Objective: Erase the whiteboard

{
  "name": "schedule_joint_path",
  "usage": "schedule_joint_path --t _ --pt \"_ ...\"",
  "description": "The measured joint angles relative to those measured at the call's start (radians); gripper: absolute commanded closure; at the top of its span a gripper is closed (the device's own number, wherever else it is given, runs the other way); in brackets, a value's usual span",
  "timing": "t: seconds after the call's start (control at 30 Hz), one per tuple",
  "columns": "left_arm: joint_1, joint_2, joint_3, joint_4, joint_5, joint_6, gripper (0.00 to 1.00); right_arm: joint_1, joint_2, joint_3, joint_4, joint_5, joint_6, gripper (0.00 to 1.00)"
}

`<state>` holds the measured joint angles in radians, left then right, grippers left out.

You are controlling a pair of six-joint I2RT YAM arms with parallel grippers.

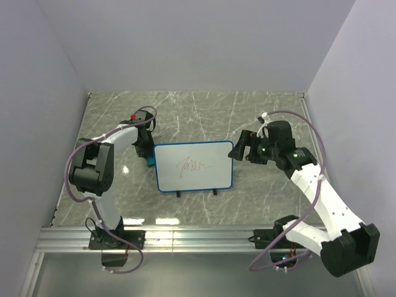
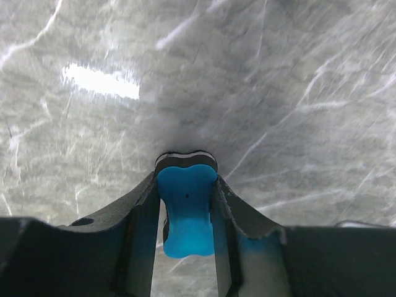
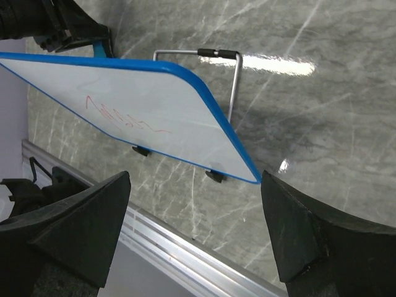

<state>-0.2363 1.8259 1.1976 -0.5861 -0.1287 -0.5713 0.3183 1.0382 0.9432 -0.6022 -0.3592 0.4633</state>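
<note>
The whiteboard [image 1: 193, 166] stands tilted on its wire stand in the middle of the table, blue-framed, with a red scribble [image 1: 193, 166] on it. The right wrist view shows the whiteboard [image 3: 142, 105] from its right corner, black feet at its lower edge. My left gripper [image 1: 146, 151] is at the board's left edge, shut on a small blue eraser [image 2: 185, 210] that rests on the table. My right gripper [image 1: 238, 150] is open beside the board's right edge, with the board's upper right corner close to one finger [image 3: 297, 229].
The marble table top [image 1: 260, 117] extends behind the board. An aluminium rail [image 1: 198, 238] runs along the near edge. White walls enclose the table on three sides. A small red fitting sits on the left arm.
</note>
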Motion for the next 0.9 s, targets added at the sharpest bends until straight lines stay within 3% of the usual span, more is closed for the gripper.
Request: schedule_joint_path --t 0.2,0.43,0.53,0.57,0.7,0.9 --pt "-0.003 -0.061 0.000 -0.059 0.000 -0.026 1.00 -0.002 0.065 -0.002 0.089 -0.050 -0.021 0.08" --pt "-0.003 -0.257 0.023 -0.194 -0.001 -0.060 1.00 -0.046 0.131 -0.014 0.225 -0.109 -0.042 0.13" --pt "-0.004 -0.352 0.048 -0.254 -0.004 -0.076 1.00 -0.060 0.170 -0.022 0.278 -0.133 -0.042 0.21" --pt "-0.005 -0.386 0.052 -0.273 -0.008 -0.080 1.00 -0.061 0.180 -0.023 0.293 -0.140 -0.040 0.29" --pt "-0.013 -0.520 0.067 -0.353 -0.017 -0.099 1.00 -0.063 0.212 -0.023 0.359 -0.187 -0.026 0.44" --pt "-0.054 -0.661 0.072 -0.416 0.005 -0.146 1.00 -0.064 0.217 -0.026 0.419 -0.243 -0.008 0.53"
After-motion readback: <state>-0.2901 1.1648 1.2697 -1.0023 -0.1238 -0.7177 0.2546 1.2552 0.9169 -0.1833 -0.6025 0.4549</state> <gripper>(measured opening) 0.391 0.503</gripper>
